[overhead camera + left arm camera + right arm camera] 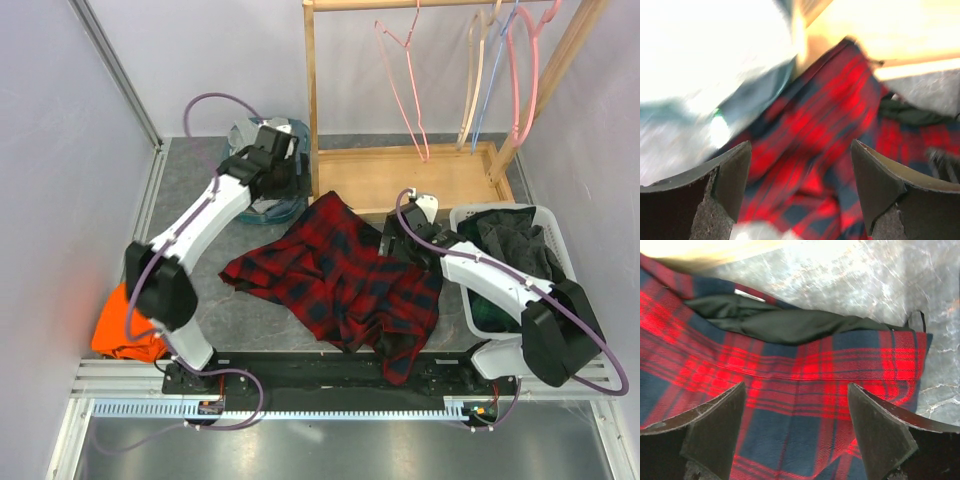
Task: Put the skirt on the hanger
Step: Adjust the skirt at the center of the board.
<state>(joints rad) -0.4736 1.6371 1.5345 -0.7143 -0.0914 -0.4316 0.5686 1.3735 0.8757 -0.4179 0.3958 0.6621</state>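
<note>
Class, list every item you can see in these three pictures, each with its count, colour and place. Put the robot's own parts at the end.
skirt: one, red and navy plaid, spread on the table's middle
hangers: four as far as I can tell, two pink, one cream, one blue, hanging on the rack
rack: one, pale wood, far side
basket: one, white, right side
dark clothes: a pile, black and green, inside the basket
orange cloth: one, near left edge
grey-blue bundle: one, far left, behind the left arm
table: one, grey
left gripper: one, black, open above the skirt
right gripper: one, black, open above the skirt
</note>
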